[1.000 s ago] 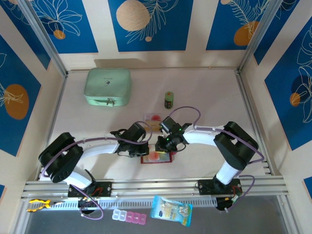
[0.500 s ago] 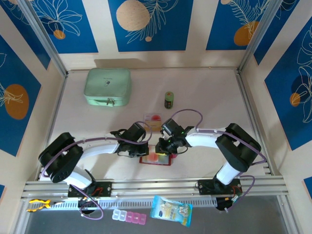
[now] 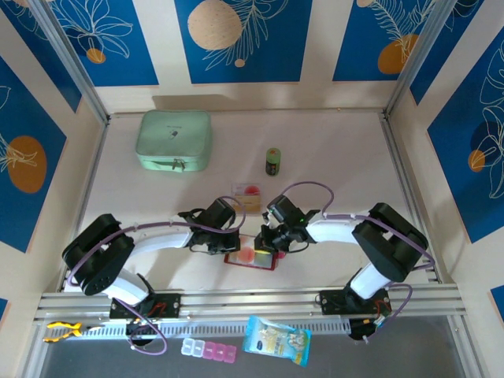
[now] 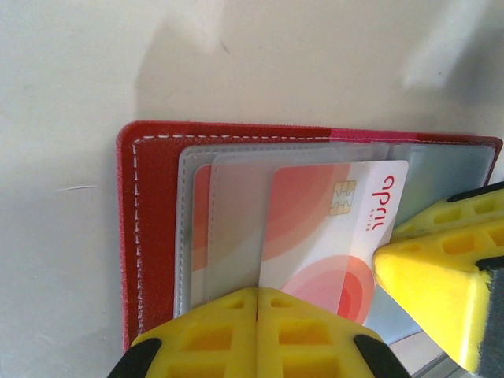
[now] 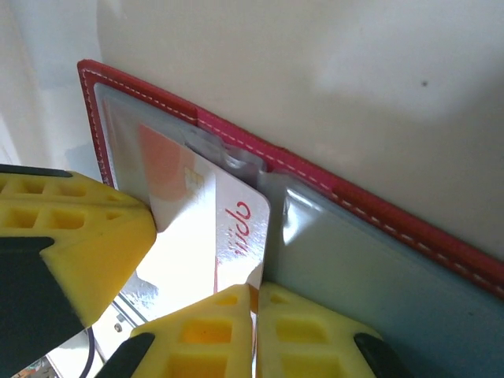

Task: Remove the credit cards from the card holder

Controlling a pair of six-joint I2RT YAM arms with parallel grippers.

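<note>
The dark-red card holder (image 3: 233, 258) lies open on the table between the arms, its clear sleeves (image 4: 228, 228) facing up. A white credit card with red markings (image 4: 331, 228) sticks partway out of a sleeve. My left gripper (image 4: 257, 315) is shut, and its tips press down on the sleeves in the holder's left half. My right gripper (image 5: 253, 315) is shut on the corner of that credit card (image 5: 228, 228), with the left gripper's finger (image 5: 71, 236) close beside it. Another credit card (image 3: 246, 190) lies loose on the table just behind the holder.
A mint-green zip case (image 3: 174, 140) sits at the back left and a small green can (image 3: 272, 161) at the back centre. In front of the rail lie a blue packet (image 3: 276, 340) and a pill box (image 3: 209, 350).
The right gripper has closed on the card's corner, and its wrist has drifted slightly right. The holder has turned a little. The left gripper has stayed shut in place.
</note>
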